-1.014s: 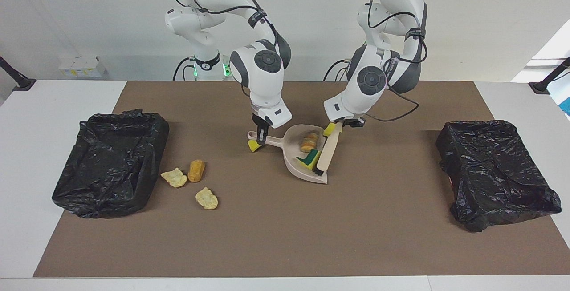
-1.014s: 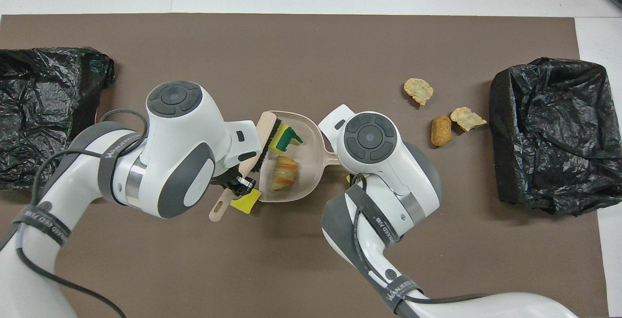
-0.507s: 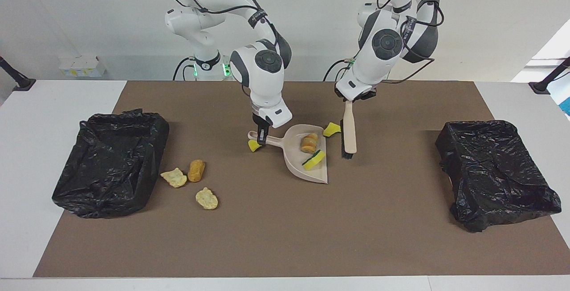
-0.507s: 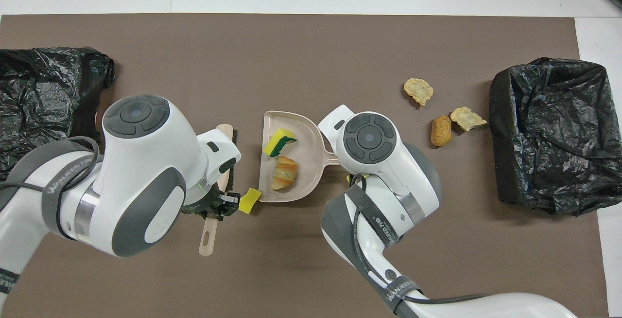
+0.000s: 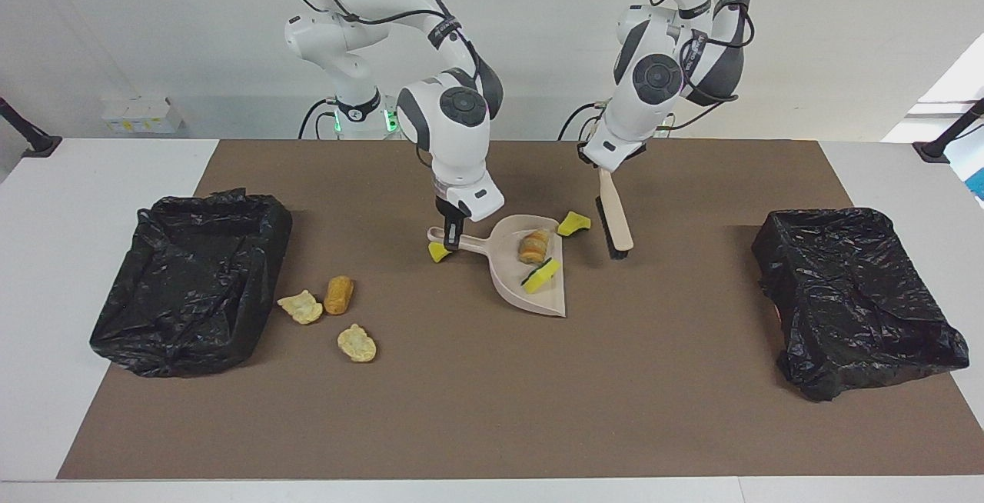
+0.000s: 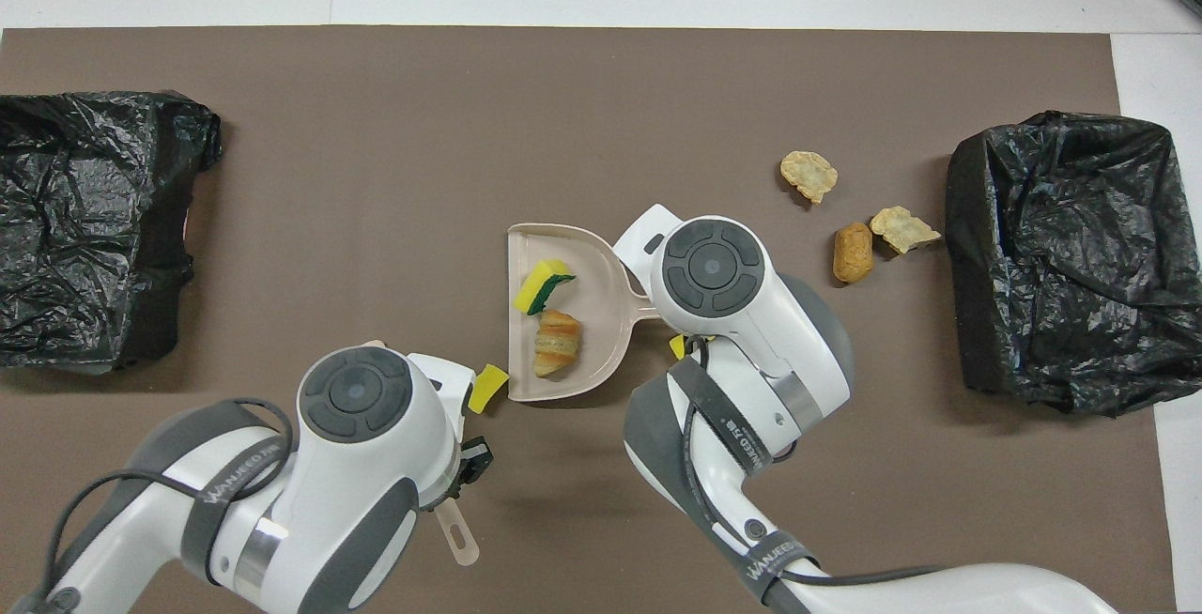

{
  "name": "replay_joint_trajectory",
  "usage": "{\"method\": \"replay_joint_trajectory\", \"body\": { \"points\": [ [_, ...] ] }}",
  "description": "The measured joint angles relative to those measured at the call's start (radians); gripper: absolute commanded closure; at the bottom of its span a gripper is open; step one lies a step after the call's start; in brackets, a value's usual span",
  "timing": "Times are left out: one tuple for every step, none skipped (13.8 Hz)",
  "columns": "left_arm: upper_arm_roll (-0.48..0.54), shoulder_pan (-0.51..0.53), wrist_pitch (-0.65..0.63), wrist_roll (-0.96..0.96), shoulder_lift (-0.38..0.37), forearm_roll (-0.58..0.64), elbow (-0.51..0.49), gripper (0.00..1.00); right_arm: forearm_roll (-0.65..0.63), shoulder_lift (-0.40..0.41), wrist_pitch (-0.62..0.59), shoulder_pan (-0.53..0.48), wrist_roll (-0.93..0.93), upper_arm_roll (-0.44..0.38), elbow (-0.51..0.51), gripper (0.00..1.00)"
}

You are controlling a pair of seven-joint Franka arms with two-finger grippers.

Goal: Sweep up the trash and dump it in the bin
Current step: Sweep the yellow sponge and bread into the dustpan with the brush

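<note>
The beige dustpan (image 5: 530, 288) (image 6: 601, 262) lies mid-mat, and my right gripper (image 5: 453, 235) is shut on its handle. In the pan are a yellow-green sponge (image 5: 542, 272) (image 6: 543, 283) and an orange-brown lump (image 5: 533, 245) (image 6: 557, 354). One yellow trash piece (image 5: 573, 223) (image 6: 488, 387) lies just outside the pan's rim, another (image 5: 439, 252) (image 6: 678, 345) by the handle. My left gripper (image 5: 603, 168), raised over the mat beside the pan, is shut on the beige brush (image 5: 615, 214), which hangs tilted with its bristles down. Three more trash bits (image 5: 339, 294) (image 6: 853, 252) lie beside a bin.
A black-bagged bin (image 5: 188, 280) (image 6: 1071, 257) stands at the right arm's end of the table, and a second one (image 5: 853, 299) (image 6: 89, 229) at the left arm's end. Brown mat (image 5: 492, 395) covers the table between them.
My left gripper has lifted the brush out of the dustpan and drawn it back toward my side of the table. The sponge stayed in the pan. The right arm has not moved.
</note>
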Motion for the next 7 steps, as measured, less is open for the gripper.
{"method": "replay_joint_trajectory", "body": {
  "points": [
    [-0.001,-0.023,0.058,-0.055,0.002,-0.002,-0.032,1.0,-0.01,0.0,0.0,0.0,-0.017,0.0,0.0,1.0],
    [-0.002,-0.04,0.101,-0.089,0.01,-0.015,-0.055,1.0,-0.014,0.0,-0.001,0.0,-0.03,0.0,-0.001,1.0],
    [-0.003,-0.047,0.138,-0.101,0.021,-0.037,-0.066,1.0,-0.016,0.0,-0.002,0.0,-0.035,0.0,-0.003,1.0],
    [-0.003,-0.049,0.181,-0.102,0.035,-0.054,-0.069,1.0,-0.018,0.0,-0.002,0.0,-0.036,0.0,-0.006,1.0],
    [-0.003,-0.051,0.219,-0.097,0.049,-0.069,-0.066,1.0,-0.02,0.0,-0.002,0.0,-0.036,0.0,-0.009,1.0],
    [-0.004,-0.053,0.243,-0.069,0.062,-0.084,-0.056,1.0,-0.02,0.0,-0.002,0.0,-0.036,0.0,-0.01,1.0],
    [-0.006,-0.058,0.256,-0.012,0.076,-0.096,-0.037,1.0,-0.021,0.0,-0.002,0.0,-0.036,0.0,-0.011,1.0]
  ]
}}
